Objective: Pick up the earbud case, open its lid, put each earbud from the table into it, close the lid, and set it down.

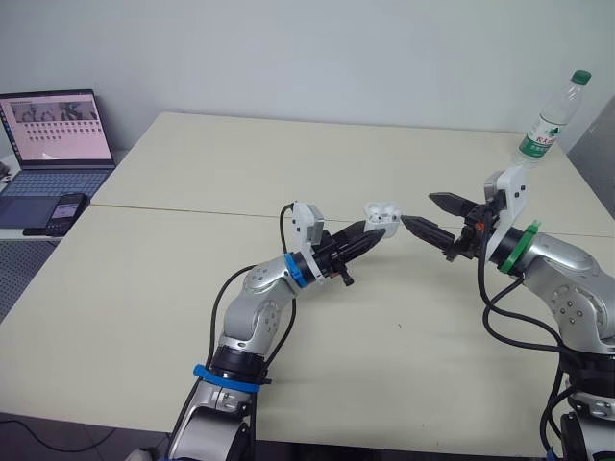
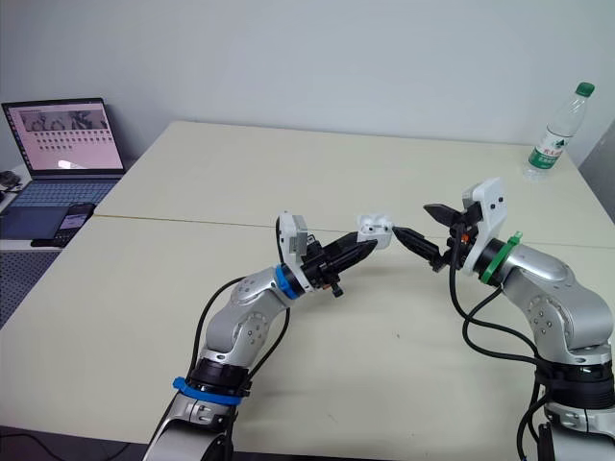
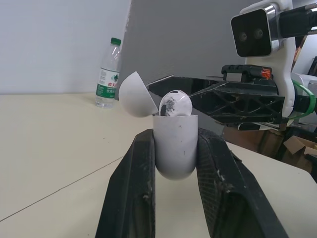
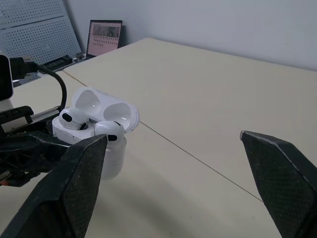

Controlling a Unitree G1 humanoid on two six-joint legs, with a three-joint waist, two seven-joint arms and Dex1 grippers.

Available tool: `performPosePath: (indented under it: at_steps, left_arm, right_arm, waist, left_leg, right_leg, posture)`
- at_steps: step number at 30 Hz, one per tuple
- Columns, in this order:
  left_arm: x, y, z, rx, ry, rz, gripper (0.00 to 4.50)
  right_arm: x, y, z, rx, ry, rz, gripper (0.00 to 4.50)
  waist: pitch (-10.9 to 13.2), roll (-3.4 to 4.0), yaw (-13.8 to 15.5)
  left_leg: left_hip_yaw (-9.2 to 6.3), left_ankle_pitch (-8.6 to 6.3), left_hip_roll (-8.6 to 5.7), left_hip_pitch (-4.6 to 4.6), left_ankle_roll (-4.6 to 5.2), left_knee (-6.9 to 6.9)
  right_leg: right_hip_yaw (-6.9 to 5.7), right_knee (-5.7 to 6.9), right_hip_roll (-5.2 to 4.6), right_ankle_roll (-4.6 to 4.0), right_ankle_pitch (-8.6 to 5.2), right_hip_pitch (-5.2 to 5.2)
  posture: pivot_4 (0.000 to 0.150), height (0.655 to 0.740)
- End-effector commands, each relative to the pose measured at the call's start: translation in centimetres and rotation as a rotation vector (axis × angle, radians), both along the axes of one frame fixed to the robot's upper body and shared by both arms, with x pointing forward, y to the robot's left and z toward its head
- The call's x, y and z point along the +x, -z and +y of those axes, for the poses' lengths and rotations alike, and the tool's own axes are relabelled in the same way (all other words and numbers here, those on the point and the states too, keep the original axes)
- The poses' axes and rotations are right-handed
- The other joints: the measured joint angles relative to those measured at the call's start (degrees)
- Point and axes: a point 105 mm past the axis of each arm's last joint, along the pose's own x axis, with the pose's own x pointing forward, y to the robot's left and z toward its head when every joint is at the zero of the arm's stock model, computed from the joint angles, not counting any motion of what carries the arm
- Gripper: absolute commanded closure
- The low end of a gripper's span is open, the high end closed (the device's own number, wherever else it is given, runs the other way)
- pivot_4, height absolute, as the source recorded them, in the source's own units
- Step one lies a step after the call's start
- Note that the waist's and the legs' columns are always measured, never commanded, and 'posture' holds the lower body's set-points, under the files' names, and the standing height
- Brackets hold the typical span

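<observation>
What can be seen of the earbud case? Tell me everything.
The earbud case is small, white, glossy plastic with rounded corners. Its hinged lid stands open, and two white earbuds sit inside. It is held upright above the table, clamped between the left tool's black fingers; the open right tool is close beside it.

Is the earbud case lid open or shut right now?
Open: the lid is tipped back off the earbud case, with two earbuds seated inside.

readable text: none | bottle label (image 1: 539, 141), far right: green and white, print too small | laptop screen (image 1: 56, 125), far left: too small
</observation>
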Motion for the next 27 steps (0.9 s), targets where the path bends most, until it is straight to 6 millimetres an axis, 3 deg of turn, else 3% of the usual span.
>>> performPosePath:
  at_steps: [1, 8, 17, 22, 25, 27]
  left_arm:
    - [-0.3, -1.2, -0.3, -0.025, 0.020, -0.047, 3.74]
    - [-0.3, -1.1, -0.2, -0.021, 0.015, -0.045, 3.74]
    - [-0.6, -1.3, -0.1, -0.030, 0.048, -0.046, 3.74]
    - [-2.0, -1.7, 0.1, -0.068, 0.193, -0.016, 3.74]
    - [-2.6, -1.6, 0.3, -0.057, 0.286, 0.008, 3.74]
    - [-2.8, -1.7, 0.5, -0.063, 0.343, 0.028, 3.74]
  right_arm:
    - [-0.4, -1.5, 0.5, -0.012, -0.018, -0.064, 0.04]
    - [-0.5, -2.1, 0.8, 0.018, -0.034, -0.072, 0.04]
    - [0.7, -2.4, -1.8, 0.095, 0.057, -0.044, 0.04]
    - [0.9, -2.3, -3.0, 0.165, 0.064, 0.006, 0.04]
    - [0.5, -1.9, -2.8, 0.193, 0.014, 0.051, 0.60]
    - [0.1, -1.5, -2.4, 0.191, -0.032, 0.087, 1.39]
  waist:
    - [0.00, 0.00, 0.00]
    - [0.00, 0.00, 0.00]
    - [0.00, 0.00, 0.05]
    - [0.00, 0.00, 0.02]
    - [0.01, 0.01, 0.00]
    - [0.01, 0.02, 0.00]
  left_leg:
    - [0.00, 0.00, 0.00, 0.00, 0.00, 0.00]
    - [0.00, 0.00, 0.00, 0.00, 0.00, 0.00]
    - [0.00, 0.00, -0.01, -0.01, 0.00, 0.00]
    - [-0.01, 0.00, 0.01, -0.01, 0.00, 0.00]
    - [0.00, 0.00, 0.01, -0.01, 0.00, -0.01]
    - [0.00, 0.00, 0.02, 0.00, 0.00, -0.01]
  right_leg:
    - [0.00, 0.00, 0.00, 0.00, 0.00, 0.00]
    - [0.00, 0.00, 0.00, 0.00, 0.00, 0.00]
    - [0.00, -0.01, -0.01, 0.00, 0.00, 0.00]
    - [-0.01, 0.00, 0.01, 0.00, 0.00, 0.00]
    - [0.00, 0.00, 0.02, 0.00, 0.00, -0.02]
    - [0.00, 0.01, 0.03, 0.00, 0.00, -0.02]
  posture:
    - [0.150, 0.7362]
    - [0.150, 0.7362]
    - [0.150, 0.7362]
    - [0.150, 0.7362]
    - [0.150, 0.7362]
    - [0.150, 0.7362]
